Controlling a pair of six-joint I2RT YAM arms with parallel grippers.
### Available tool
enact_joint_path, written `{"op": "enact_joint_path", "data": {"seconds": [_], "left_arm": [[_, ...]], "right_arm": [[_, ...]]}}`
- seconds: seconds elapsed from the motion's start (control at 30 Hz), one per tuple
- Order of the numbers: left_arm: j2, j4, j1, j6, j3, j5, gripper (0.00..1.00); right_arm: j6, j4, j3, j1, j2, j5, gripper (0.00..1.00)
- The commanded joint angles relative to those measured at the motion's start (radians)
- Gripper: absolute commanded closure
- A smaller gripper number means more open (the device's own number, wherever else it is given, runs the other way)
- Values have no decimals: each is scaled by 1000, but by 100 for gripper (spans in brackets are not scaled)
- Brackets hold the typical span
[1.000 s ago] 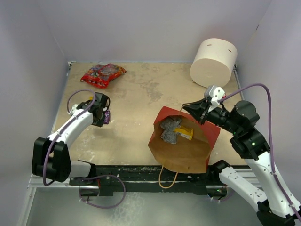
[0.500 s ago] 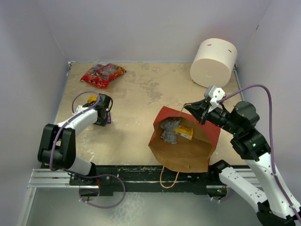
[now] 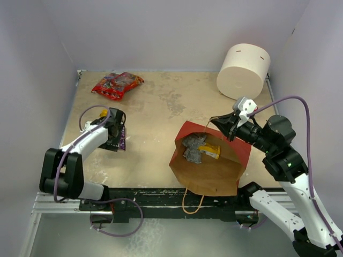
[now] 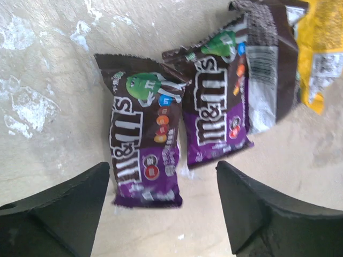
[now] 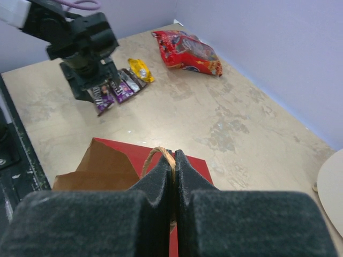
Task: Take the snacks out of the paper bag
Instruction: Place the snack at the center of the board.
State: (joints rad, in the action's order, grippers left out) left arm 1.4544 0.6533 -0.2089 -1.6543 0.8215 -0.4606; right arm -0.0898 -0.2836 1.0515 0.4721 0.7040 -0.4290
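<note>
Left wrist view: my left gripper [image 4: 163, 206] hangs open over two dark purple candy packets [image 4: 142, 144] on the table [image 4: 43, 64]. My right gripper [image 5: 174, 160] pinches the red-brown paper bag [image 3: 211, 174] by its string handle [image 5: 154, 156]. Next I'd fetch the crinkled silver-grey packet [image 3: 192, 148] inside.

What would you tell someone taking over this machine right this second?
Left hand: open, empty, over two dark purple candy packets on the beige table.
Right hand: shut on the thin string handle of the large red-brown paper bag.
Done: red cartoon-printed bag, purple packets and a yellow wrapper are out.
To do: crinkled silver-grey packet and yellow packet inside the bag.
</note>
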Motion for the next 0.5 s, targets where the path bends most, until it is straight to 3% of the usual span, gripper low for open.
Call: {"op": "enact_joint_path", "data": {"seconds": [0.0,0.13,0.47], "left_arm": [[-144,5,8,83,-21,74,12],[-257,22,8,164,-35,155,0],[-447,-30,8,339,-75,415,1]], "right_arm": [[-9,36,31,2,9,90,100],[-8,-2,54,1,20,220,100],[-210,38,97,0,57,569,100]]}}
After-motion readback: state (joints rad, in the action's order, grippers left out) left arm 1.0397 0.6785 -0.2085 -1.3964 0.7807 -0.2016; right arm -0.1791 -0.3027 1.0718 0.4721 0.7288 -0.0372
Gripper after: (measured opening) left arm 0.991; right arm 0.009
